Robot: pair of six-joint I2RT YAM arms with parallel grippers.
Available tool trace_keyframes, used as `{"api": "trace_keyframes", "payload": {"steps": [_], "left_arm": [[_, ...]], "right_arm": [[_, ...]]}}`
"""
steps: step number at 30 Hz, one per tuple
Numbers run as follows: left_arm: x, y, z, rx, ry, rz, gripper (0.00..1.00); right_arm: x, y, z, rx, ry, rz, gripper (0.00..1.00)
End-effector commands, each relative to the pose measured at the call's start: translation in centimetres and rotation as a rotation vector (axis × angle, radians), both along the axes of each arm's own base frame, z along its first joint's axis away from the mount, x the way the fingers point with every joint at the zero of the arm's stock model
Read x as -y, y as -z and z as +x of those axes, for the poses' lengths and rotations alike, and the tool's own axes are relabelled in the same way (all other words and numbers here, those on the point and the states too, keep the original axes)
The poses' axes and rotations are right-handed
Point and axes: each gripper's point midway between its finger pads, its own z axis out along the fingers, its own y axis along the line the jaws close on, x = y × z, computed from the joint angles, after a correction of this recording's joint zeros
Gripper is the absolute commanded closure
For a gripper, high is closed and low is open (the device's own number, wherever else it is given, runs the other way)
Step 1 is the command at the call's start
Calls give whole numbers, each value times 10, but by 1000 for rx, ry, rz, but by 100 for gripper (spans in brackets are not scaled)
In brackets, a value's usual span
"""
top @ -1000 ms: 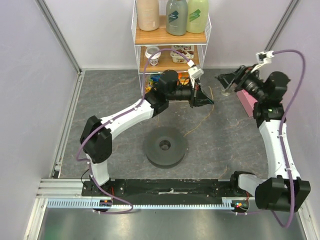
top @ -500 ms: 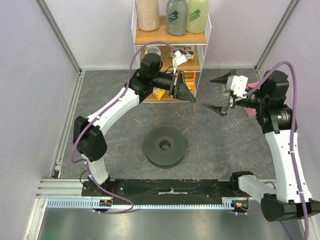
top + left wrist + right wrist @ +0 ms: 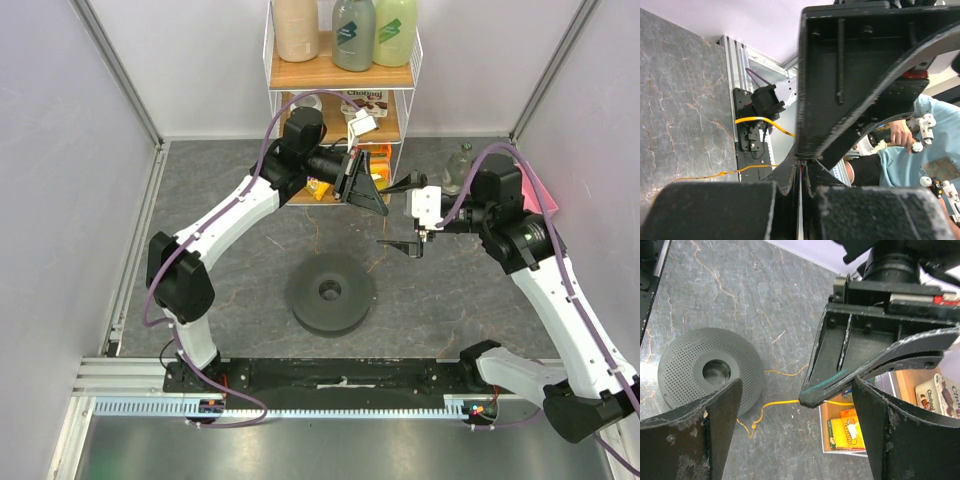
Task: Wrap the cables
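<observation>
**Mia:** Where is the yellow wire (image 3: 780, 403)?

**Tom:** It is very thin. One bit is pinched in the tip of the left hand (image 3: 384, 210). From there it hangs down to the grey surface (image 3: 450, 290) and lies in loose bends.

**Mia:** Is it near the round spool (image 3: 305, 295)?

**Tom:** Yes. Seen from above, the bends lie just beside the spool, at about 2 o'clock from it. I cannot tell if the wire touches the spool.

**Mia:** How is the left hand?

**Tom:** Its two fingers are pressed together on the wire. It is up in the air, at 1 o'clock from the spool, in front of the shelf (image 3: 340, 75).

**Mia:** And the right hand (image 3: 797, 385)?

**Tom:** Its fingers are spread far apart and hold nothing. It points toward 9 o'clock. The tip of the left hand sits in front of the gap between those fingers, but they do not touch.

**Mia:** Where is the spool?

**Tom:** It lies flat in the middle of the surface. The shelf stands at 12 o'clock from it, with bottles (image 3: 352, 35) on top.
</observation>
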Motion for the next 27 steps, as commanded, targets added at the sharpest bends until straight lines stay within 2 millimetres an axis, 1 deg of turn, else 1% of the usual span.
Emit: {"api": "trace_keyframes", "payload": {"steps": [1, 6, 9, 15, 19, 24, 27], "left_arm": [[-12, -26, -20, 16, 54, -34, 98], [-15, -29, -24, 18, 63, -40, 98], [-17, -30, -26, 3, 68, -38, 98], [-19, -42, -28, 30, 70, -68, 98], [-21, -44, -29, 25, 66, -71, 98], [-23, -44, -27, 27, 55, -77, 98], [-24, -44, -27, 25, 54, -77, 98]], "right_arm": [[1, 12, 9, -16, 47, -25, 3], [6, 20, 12, -25, 86, -40, 7], [7, 21, 14, -24, 101, -35, 14], [7, 26, 17, -37, 121, -37, 25], [6, 23, 20, -38, 135, -14, 35], [4, 12, 19, -38, 145, 40, 51], [5, 8, 20, -32, 156, 60, 55]]}}
